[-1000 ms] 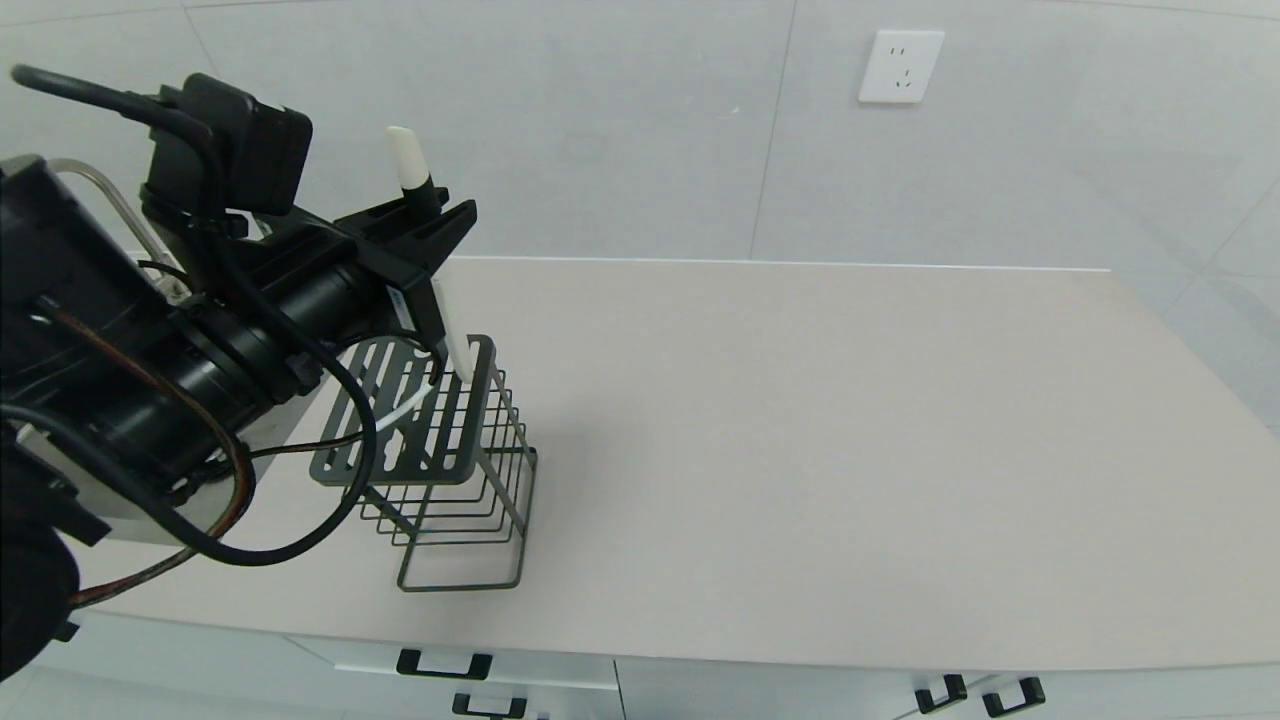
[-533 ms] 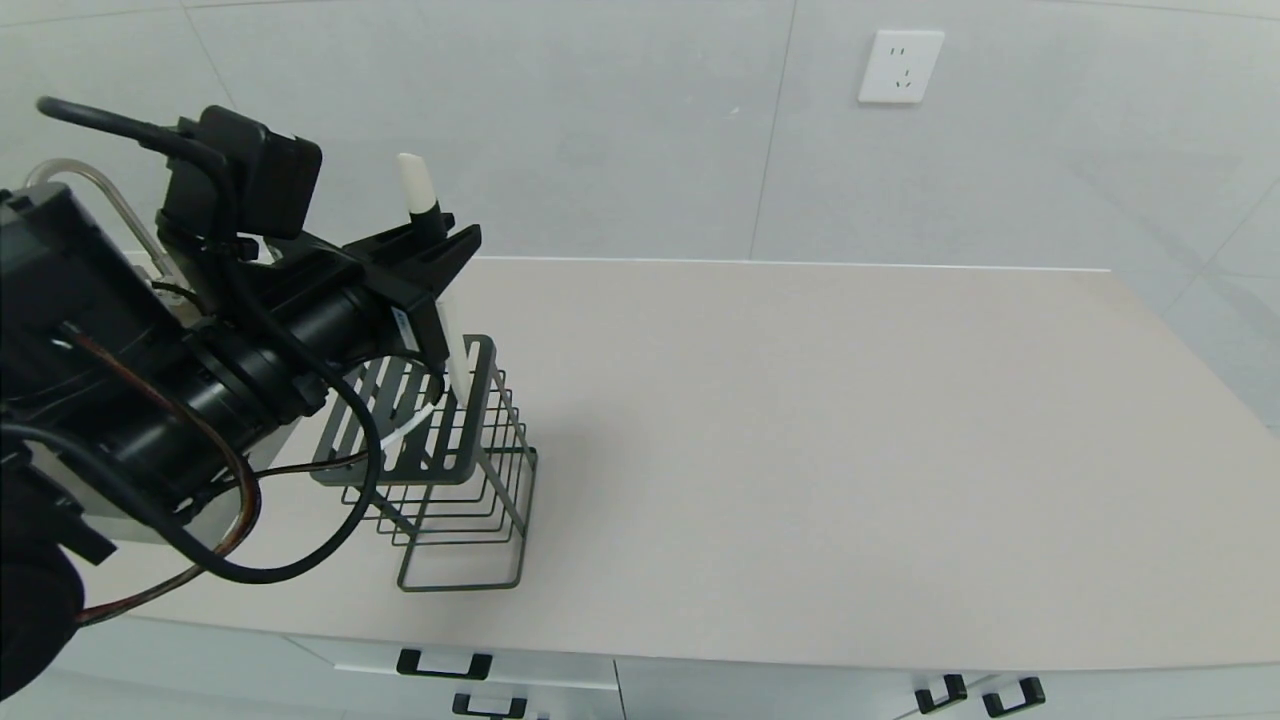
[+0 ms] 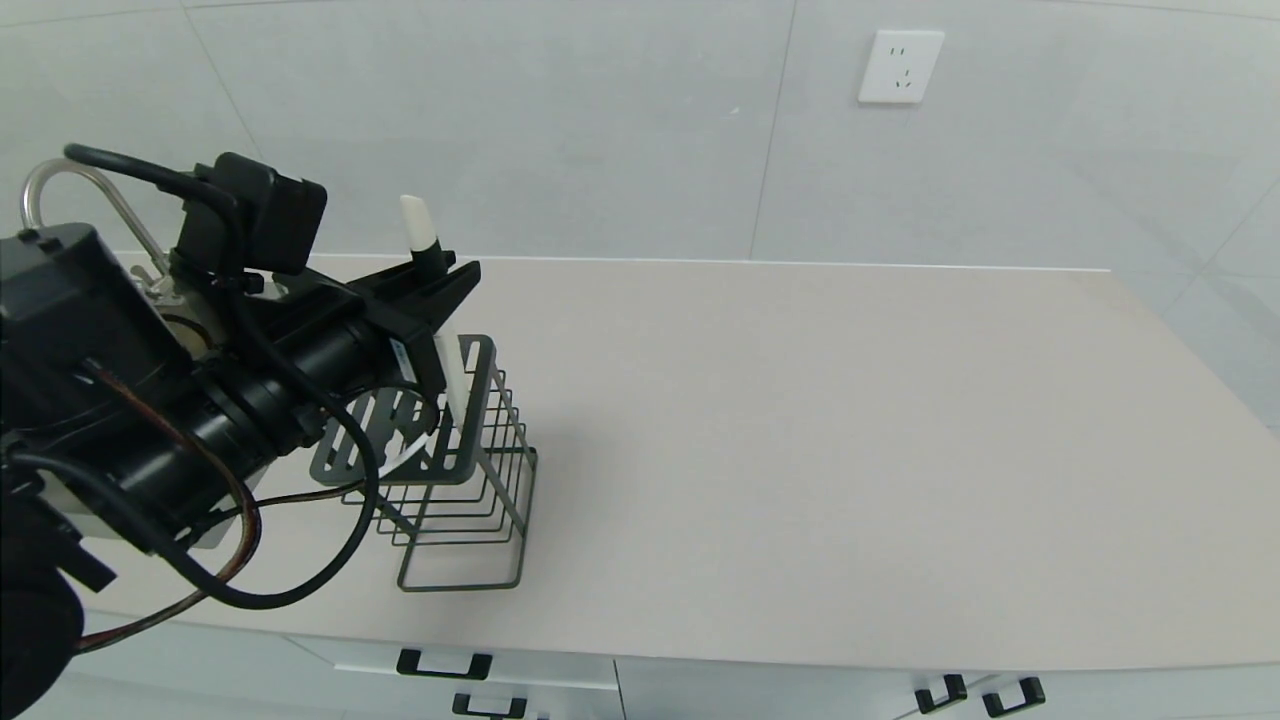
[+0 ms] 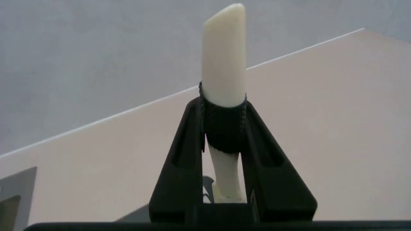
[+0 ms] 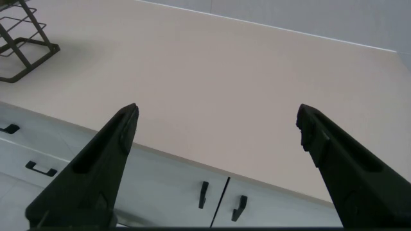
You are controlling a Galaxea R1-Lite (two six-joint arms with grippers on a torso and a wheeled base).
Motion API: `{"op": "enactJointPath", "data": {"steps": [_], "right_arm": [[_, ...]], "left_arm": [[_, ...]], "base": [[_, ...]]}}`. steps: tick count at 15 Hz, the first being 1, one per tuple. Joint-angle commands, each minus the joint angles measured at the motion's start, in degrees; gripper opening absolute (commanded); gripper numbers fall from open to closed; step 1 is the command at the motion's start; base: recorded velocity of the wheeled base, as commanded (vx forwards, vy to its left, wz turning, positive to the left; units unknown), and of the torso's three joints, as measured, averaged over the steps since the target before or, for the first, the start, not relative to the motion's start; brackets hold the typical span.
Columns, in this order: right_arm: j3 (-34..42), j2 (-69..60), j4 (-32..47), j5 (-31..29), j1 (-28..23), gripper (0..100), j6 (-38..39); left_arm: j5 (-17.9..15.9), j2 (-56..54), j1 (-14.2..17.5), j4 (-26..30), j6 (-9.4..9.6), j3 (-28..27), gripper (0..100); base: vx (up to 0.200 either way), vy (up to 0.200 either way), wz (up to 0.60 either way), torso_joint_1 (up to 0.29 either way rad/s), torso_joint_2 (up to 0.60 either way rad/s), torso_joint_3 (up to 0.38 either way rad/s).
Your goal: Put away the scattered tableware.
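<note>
Progress, nearest first:
- Right claw hangs short of the front edge of the counter, above the cupboard fronts. Its fingers are spread wide and it carries nothing.
- Wire rack stands near the counter's front left, with a slotted plate on top. A white sliver shows in front of the slots (part of the arm's cable).
- Left claw sits just above the rack, pinched tight around the neck of a white utensil. The utensil is upright and slightly tilted: handle end in the air, lower end reaching down to the slotted plate at the rack's back corner. Whether it has entered a slot is hidden by the arm.
- Judgement: this piece is in mid-placement and not yet let go. What is left is to seat it and open the fingers. It is the only tableware I can make out outside the rack, so the job looks close to finished.

Surface and room:
- Dark drawer handles run below the front edge.
- The counter is pale beige and matt.
- A bent metal pipe, likely a tap, is at far left behind the arm.
- The back wall is grey tile with a white socket high up.
</note>
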Motion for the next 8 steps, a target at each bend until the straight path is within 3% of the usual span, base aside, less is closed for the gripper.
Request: {"op": "enactJointPath", "data": {"steps": [1,3,4,8], "right_arm": [[0.0,0.1,0.0,0.0,0.0,100,0.0],[0.0,0.1,0.0,0.0,0.0,100,0.0],[0.0,0.1,0.0,0.0,0.0,100,0.0],[0.0,0.1,0.0,0.0,0.0,100,0.0]], "left_arm": [[0.1,-0.2,-0.1,-0.1,-0.03,0.2,0],[0.1,-0.1,-0.1,-0.1,-0.03,0.2,0],[0.1,0.0,-0.1,0.0,-0.03,0.2,100],[-0.1,0.2,0.2,-0.1,-0.03,0.0,100]], "base": [[0.0,0.0,0.0,0.0,0.0,0.0],[0.0,0.0,0.0,0.0,0.0,0.0],[0.0,0.0,0.0,0.0,0.0,0.0],[0.0,0.0,0.0,0.0,0.0,0.0]]}}
